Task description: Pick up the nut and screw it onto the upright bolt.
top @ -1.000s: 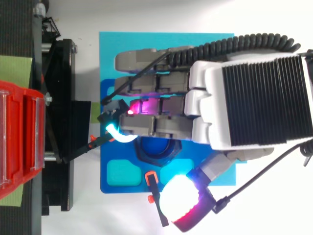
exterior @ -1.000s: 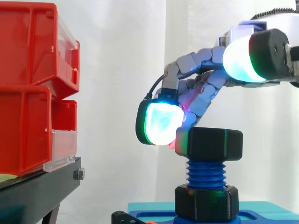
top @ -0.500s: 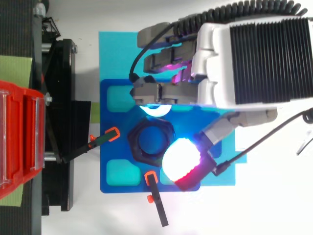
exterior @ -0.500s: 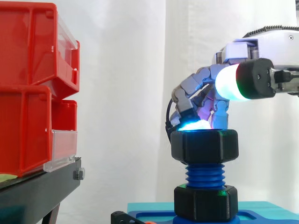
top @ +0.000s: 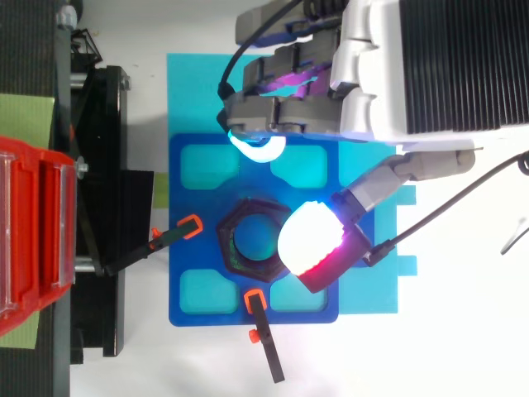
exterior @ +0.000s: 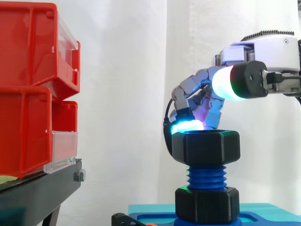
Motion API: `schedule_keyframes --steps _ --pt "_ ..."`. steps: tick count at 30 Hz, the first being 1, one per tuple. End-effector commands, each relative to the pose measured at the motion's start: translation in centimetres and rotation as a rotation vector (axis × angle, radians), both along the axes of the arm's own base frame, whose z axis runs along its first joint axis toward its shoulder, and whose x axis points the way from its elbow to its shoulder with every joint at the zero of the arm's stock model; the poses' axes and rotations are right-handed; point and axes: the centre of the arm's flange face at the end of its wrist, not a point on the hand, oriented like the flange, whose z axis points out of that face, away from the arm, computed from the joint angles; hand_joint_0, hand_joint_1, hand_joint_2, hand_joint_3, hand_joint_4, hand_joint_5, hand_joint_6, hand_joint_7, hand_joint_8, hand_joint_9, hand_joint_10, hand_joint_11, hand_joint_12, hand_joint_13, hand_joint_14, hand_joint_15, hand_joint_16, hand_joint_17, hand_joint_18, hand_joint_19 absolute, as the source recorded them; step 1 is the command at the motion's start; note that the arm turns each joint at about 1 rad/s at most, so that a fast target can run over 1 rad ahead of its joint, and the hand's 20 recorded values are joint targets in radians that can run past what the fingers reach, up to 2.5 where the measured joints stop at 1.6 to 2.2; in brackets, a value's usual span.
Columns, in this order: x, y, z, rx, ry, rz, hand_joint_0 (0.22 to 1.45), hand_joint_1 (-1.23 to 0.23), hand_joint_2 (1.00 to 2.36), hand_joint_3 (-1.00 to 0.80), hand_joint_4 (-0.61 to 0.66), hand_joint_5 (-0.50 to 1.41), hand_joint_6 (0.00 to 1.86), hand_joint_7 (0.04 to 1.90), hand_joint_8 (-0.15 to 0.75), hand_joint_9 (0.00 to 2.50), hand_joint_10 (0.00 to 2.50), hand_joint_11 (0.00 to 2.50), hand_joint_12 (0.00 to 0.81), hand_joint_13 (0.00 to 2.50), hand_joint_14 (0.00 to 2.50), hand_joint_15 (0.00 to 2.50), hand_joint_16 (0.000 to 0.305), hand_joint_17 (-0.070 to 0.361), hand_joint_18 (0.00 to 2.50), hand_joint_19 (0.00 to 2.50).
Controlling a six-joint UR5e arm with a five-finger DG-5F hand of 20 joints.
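Nut (exterior: 205,147) on bolt (exterior: 205,178) looks rigid, light, smooth plastic, so pinch across opposite flats; hand (top: 446,66) grips nothing, with loosely bent fingers and thumb apart.

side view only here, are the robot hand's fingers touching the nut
observer: no. From the top, the robot hand has its fingertips off the nut, with bare plate between them.
operator: ok and the thumb, is it above the nut
observer: partly. Seen from the top, the thumb pad overlaps only the nut's rim on one side; the hole is uncovered.
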Motion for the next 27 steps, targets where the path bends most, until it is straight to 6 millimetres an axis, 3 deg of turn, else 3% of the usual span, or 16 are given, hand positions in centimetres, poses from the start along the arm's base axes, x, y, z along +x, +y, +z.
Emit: schedule_keyframes --steps 1,10,19,27 --pt "0.2 0.1 0.3 0.002 -0.027 0.014 0.50 -0.10 1.00 -0.50 0.24 -0.06 0.50 0.91 0.219 1.10 0.00 0.01 0.187 0.80 0.00 0.00 0.019 0.043 0.53 0.06" --pt "0.9 1.9 1.0 0.004 -0.068 0.044 0.49 -0.08 1.00 -0.50 0.20 -0.09 0.50 0.71 0.187 0.96 0.00 0.00 0.185 0.67 0.00 0.00 0.026 0.057 0.44 0.10" --pt "1.5 5.2 0.7 0.012 -0.077 0.046 0.48 -0.07 1.00 -0.50 0.21 -0.09 0.50 0.71 0.185 0.90 0.00 0.00 0.201 0.63 0.00 0.00 0.027 0.062 0.40 0.10" --pt "1.6 6.8 0.7 0.021 -0.073 0.056 0.49 -0.07 1.00 -0.50 0.21 -0.08 0.50 0.78 0.199 0.90 0.00 0.00 0.207 0.62 0.00 0.00 0.027 0.061 0.39 0.10"
